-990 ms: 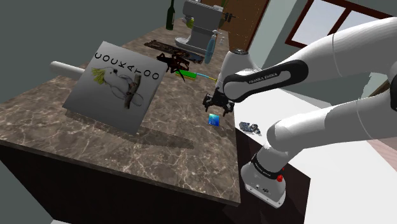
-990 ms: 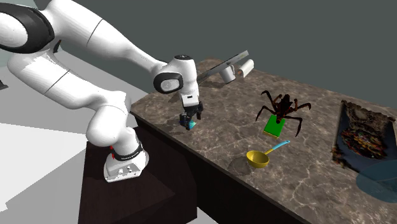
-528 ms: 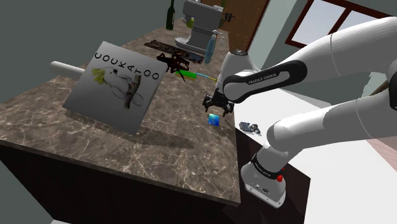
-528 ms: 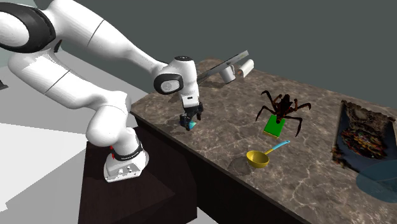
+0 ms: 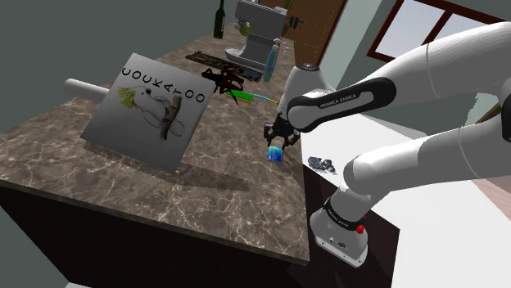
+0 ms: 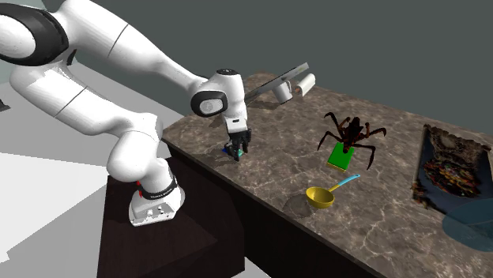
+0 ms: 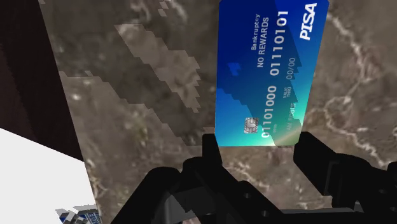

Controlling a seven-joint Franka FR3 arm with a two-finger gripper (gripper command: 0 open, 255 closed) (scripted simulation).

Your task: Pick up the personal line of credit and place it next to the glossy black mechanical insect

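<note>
One lettered blue card [image 7: 270, 70], wrist view

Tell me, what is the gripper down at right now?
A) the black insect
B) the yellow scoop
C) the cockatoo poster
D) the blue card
D: the gripper hangs right at the blue card near the edge of the counter, well apart from the black insect.

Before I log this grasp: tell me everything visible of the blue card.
The blue card is a blue-gradient bank card, white print reading PISA, NO REWARDS, Bankruptcy, digit rows, a small chip. It rests on the marbled counter near its edge; the gripper clasps its long edges at the chip end.
</note>
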